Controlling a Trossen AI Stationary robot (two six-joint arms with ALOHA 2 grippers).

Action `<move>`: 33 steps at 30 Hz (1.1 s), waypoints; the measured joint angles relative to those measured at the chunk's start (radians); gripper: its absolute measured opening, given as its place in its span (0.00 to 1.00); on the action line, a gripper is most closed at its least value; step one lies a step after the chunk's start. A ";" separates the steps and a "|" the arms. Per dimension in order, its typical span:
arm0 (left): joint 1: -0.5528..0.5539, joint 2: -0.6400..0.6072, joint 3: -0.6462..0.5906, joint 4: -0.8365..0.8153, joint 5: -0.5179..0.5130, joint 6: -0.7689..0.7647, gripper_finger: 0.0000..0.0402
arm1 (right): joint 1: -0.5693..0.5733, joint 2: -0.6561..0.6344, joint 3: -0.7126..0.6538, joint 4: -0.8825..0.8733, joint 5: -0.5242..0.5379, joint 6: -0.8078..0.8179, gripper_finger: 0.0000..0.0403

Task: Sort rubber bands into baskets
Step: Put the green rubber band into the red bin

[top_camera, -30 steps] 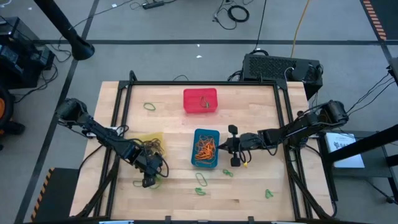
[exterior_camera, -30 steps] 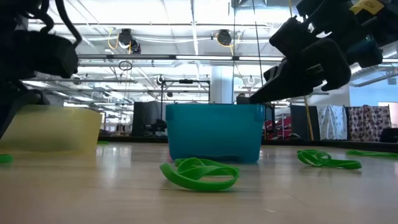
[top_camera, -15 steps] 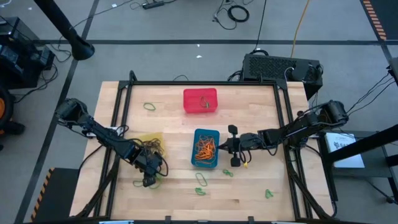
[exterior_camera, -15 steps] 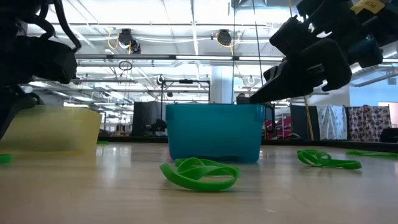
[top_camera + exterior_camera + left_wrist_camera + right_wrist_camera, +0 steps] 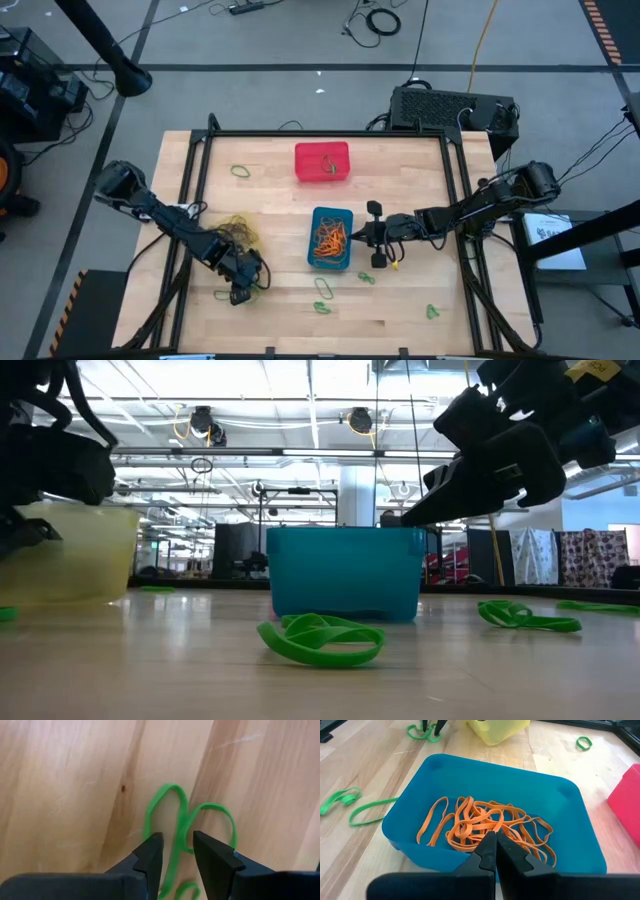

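My left gripper (image 5: 176,842) is open and points down at a green rubber band (image 5: 182,827) that lies flat on the wood near the table's near left; one strand runs between its fingertips. In the high view this gripper (image 5: 238,291) is just nearer than the yellow basket (image 5: 243,219), which holds dark bands. My right gripper (image 5: 495,840) is shut and empty, over the right rim of the blue basket (image 5: 331,238), which is full of orange bands (image 5: 480,827). The red basket (image 5: 322,162) stands farther back with a green band inside. My left gripper has a fingertip (image 5: 152,845) on either side of one strand of the green band (image 5: 181,837), coming from above. Whether the tips touch the strand or the wood, I cannot tell. The band lies slack on the table.
More green bands lie loose: far left (image 5: 240,171), near the middle (image 5: 322,290), (image 5: 320,640), right of the blue basket (image 5: 366,277) and near right (image 5: 432,312). A black frame rail (image 5: 330,133) runs round the table top.
My left arm has sunk a little over the green band, its gripper still open. In the low view the yellow basket now stands slightly farther toward the table's left than before. My right arm has kept still.
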 joint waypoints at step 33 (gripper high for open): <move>0.002 -0.236 0.033 -0.139 -0.120 0.149 0.01 | 0.000 0.000 0.000 0.002 0.000 0.016 0.00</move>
